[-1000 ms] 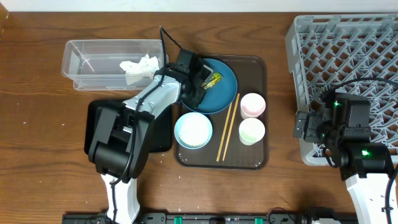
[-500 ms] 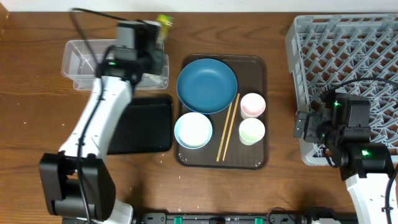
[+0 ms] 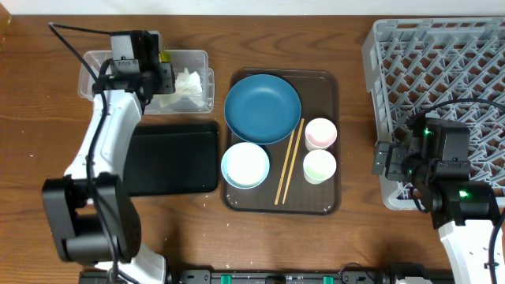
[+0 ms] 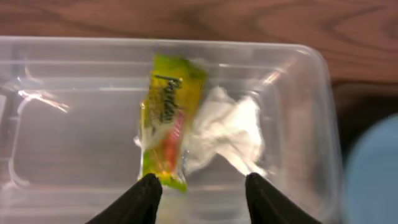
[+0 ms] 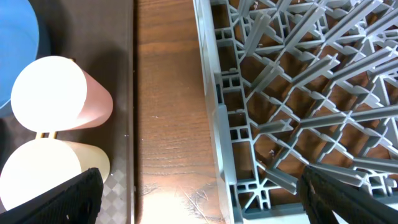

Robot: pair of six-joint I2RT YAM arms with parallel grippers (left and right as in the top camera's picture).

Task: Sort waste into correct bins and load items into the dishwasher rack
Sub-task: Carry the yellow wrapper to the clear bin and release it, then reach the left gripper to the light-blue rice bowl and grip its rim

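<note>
- Two arms work this table [image 3: 47, 197]. The grey dishwasher rack [image 3: 442, 71] at the far right holds no dishes, so I judge loading has not begun. The right hand [image 5: 199, 193] hovers over the rack's near-left corner with its fingers wide apart and empty.
- Beside it, across a bare strip of wood, the brown serving tray [image 3: 331, 201] carries the blue plate [image 3: 263, 108], pale bowl [image 3: 245, 165], pink cup [image 3: 321, 133], green cup [image 3: 319, 166] and chopsticks [image 3: 288, 162], which lie between bowl and cups.
- Left of that is the black tray [image 3: 177, 162], just below the clear tub [image 4: 74, 93].
- Over the tub hangs the left hand [image 4: 204, 193], fingers spread and gripping nothing. Waste sorting looks like the step in hand.
- Inside lie the tissue [image 4: 230, 134] and, overlapping its left edge, the wrapper [image 4: 166, 118].
- Next, I'd guess, the left hand swings right and down to the serving tray for the pale bowl. Any dish must then clear the rack's raised wall.
</note>
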